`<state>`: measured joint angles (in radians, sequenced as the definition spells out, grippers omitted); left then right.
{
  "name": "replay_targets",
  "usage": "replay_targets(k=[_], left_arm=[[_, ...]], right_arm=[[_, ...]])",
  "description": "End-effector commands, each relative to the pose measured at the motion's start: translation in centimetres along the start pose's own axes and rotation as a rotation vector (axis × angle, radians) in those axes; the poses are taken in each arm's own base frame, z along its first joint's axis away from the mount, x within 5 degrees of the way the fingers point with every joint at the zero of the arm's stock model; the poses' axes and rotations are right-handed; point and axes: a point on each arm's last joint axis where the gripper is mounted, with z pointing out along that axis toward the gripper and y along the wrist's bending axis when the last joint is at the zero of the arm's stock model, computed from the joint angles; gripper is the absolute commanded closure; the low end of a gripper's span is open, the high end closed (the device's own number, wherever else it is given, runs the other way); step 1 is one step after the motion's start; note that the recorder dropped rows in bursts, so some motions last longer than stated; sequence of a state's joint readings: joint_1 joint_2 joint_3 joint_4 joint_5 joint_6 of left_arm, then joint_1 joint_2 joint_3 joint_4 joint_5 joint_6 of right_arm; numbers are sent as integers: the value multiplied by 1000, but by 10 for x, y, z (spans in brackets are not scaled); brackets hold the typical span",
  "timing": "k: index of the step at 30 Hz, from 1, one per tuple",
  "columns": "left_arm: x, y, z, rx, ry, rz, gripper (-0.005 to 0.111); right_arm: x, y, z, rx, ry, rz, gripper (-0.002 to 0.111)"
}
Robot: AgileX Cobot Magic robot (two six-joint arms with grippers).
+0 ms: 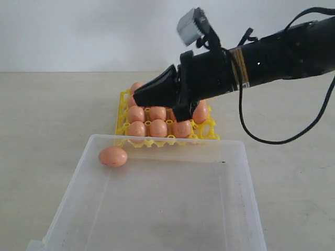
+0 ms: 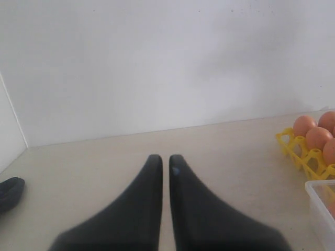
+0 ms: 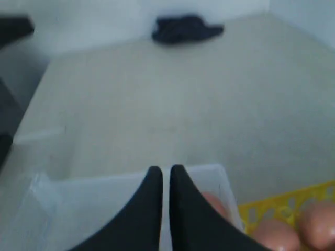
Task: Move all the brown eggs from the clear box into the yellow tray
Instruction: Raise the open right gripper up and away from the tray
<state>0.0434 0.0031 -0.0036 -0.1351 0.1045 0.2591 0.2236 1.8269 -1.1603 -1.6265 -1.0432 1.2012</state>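
One brown egg (image 1: 113, 156) lies in the upper left corner of the clear box (image 1: 172, 139), its long axis across the frame. The right gripper (image 1: 136, 97), pressed together and empty, hangs up-right of it, over the yellow tray (image 1: 122, 111).

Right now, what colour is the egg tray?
The tray is bright yellow, clearest in the exterior view.

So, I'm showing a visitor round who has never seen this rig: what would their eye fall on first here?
The bright yellow tray, packed with brown eggs, sits just beyond the far rim of the clear box. The black right arm reaches across above it, its right hand shut and empty. In the exterior view, one lone egg lies in the box's far left corner.
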Motion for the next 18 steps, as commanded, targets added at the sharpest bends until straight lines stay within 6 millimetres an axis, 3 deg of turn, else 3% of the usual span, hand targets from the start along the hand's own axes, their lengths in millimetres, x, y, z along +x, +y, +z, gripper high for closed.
replay_targets(k=[1,8,14,18], left_arm=[[1,-1,0,7,0,0,103],[1,-1,0,7,0,0,103],[1,-1,0,7,0,0,103],[1,-1,0,7,0,0,103]], right_arm=[[-8,24,0,72,125,-105,108],[-40,51,-14,266,110,-166,108],[-62,93,-20,538,157,-461,108],[-68,106,-20,789,242,-606,108]])
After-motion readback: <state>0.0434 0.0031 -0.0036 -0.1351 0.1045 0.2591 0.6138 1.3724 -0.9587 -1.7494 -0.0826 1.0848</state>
